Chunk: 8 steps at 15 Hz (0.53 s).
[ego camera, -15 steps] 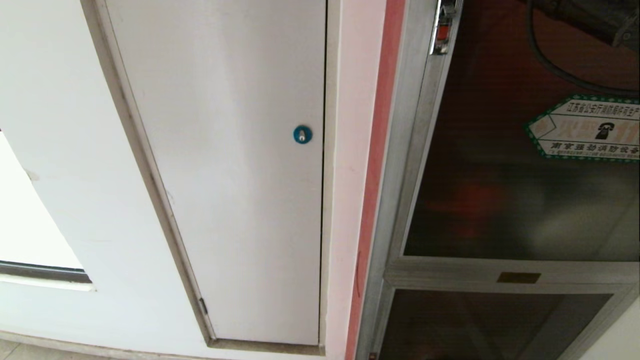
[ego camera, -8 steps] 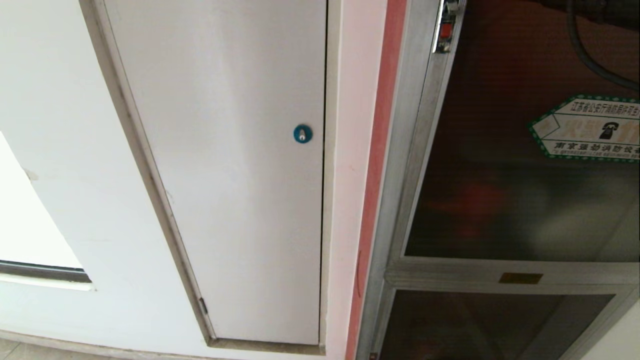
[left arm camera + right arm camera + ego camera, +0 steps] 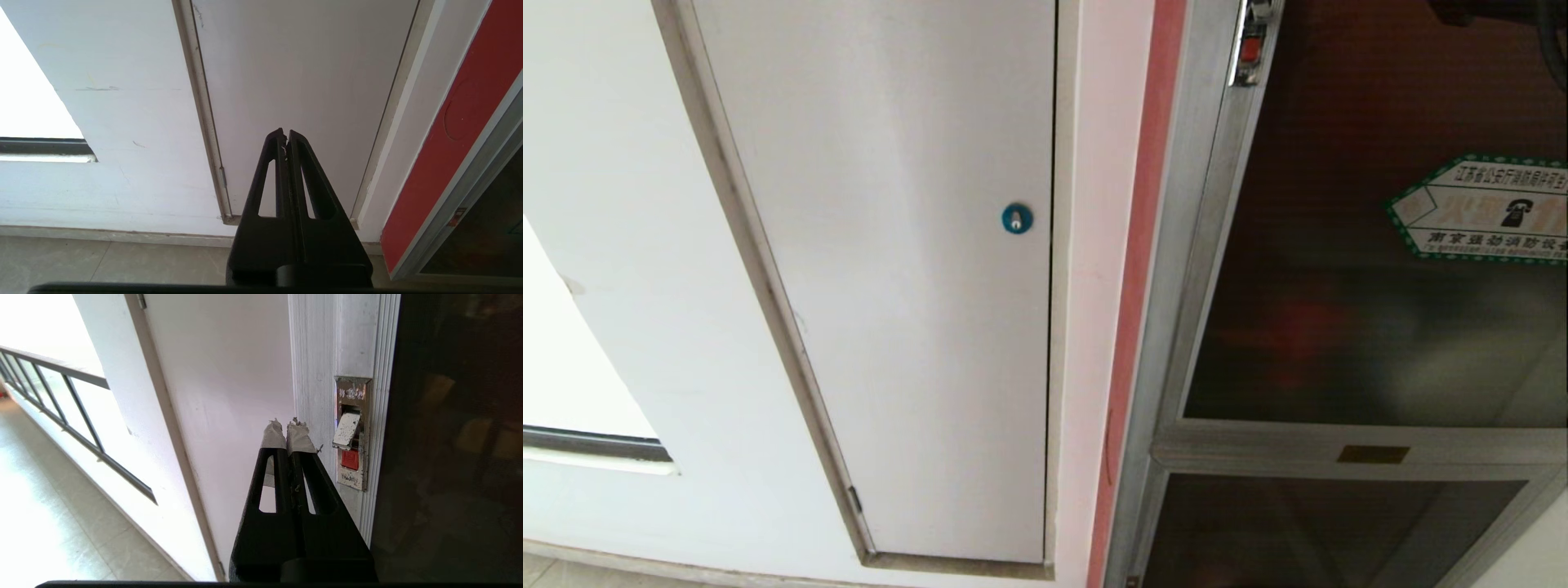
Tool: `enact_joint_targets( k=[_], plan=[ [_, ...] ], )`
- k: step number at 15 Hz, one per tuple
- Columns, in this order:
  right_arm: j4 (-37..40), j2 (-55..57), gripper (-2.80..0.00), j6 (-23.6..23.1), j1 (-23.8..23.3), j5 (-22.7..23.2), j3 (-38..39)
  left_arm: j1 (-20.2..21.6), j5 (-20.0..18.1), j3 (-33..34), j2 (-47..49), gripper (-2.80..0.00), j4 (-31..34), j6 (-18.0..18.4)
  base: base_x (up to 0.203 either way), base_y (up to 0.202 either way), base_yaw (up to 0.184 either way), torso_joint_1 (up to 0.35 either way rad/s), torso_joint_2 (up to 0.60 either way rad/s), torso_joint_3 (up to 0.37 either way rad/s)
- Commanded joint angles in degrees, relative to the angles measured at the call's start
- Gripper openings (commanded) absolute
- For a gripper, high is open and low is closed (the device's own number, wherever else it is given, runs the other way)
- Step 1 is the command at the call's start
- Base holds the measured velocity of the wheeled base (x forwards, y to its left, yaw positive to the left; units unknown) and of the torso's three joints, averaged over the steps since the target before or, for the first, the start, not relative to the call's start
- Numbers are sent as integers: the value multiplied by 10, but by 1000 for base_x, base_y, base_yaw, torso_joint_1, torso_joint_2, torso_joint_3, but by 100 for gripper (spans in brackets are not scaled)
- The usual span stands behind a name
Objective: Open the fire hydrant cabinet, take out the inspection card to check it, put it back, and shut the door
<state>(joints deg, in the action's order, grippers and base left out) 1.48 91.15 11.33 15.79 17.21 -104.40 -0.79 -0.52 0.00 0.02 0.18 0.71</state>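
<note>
The fire hydrant cabinet (image 3: 1176, 286) fills the right of the head view, its silver frame beside a red strip. The door (image 3: 1339, 245) is dark glass with a green-edged sticker (image 3: 1478, 208) and sits within the frame. Its small red latch (image 3: 1250, 49) is at the upper edge. In the right wrist view my right gripper (image 3: 287, 426) is shut and empty, its taped tips just beside the latch (image 3: 351, 435), not touching it. Only a dark piece of the right arm (image 3: 1486, 10) shows in the head view. My left gripper (image 3: 285, 134) is shut, low, facing the white door. The inspection card is hidden.
A plain white door (image 3: 890, 245) with a round blue lock (image 3: 1017, 219) stands left of the cabinet. Below the glass door is a lower dark panel (image 3: 1298, 531) with a small brass-coloured label (image 3: 1372, 454). A railing (image 3: 61, 396) runs along the corridor.
The right arm and its cable have drawn upward, almost out of the head view. The glass door's sticker and latch edge have shifted slightly to the right.
</note>
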Motion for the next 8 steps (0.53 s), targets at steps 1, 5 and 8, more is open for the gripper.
enact_joint_targets(
  k=[1,5,8],
  plan=[
    [-1,17,-280,1,-2,2,-5,0,0,0,0,-280,0,0,0,0,0,0,0,0],
    [-2,42,-280,1,-14,2,-18,0,0,0,1,-280,0,0,0,0,0,0,0,0],
    [-2,49,-280,1,-17,3,-19,0,0,0,0,-280,0,0,0,0,0,0,0,0]
  ],
)
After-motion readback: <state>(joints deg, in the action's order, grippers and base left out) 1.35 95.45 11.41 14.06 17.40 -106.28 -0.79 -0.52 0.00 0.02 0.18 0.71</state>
